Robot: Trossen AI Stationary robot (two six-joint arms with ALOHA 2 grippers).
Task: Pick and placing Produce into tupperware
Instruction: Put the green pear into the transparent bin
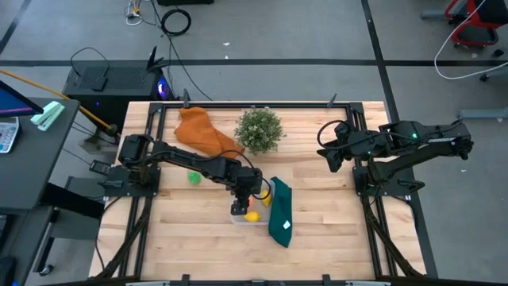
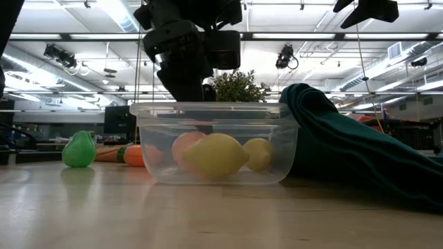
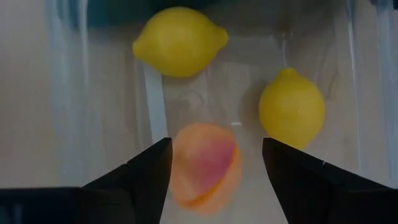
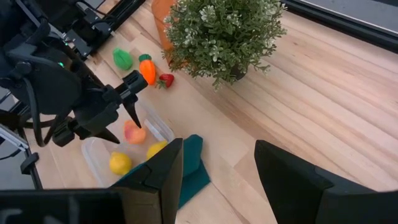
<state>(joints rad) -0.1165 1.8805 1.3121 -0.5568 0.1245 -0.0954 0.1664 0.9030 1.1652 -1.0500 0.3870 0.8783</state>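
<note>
My left gripper hangs open over the clear tupperware, pointing down into it. The pink peach lies on the tupperware's floor below and between the fingers, apart from them in the low view. Two yellow lemons rest in the tupperware beside it. The green fruit, the orange carrot and the red one lie on the table beyond the tupperware, near the plant. My right gripper waits open and empty above the table's right side.
A dark green cloth is bunched against the tupperware's right side. The bushy potted plant and an orange cloth stand toward the table's far edge. Bare wood lies to the near left and right.
</note>
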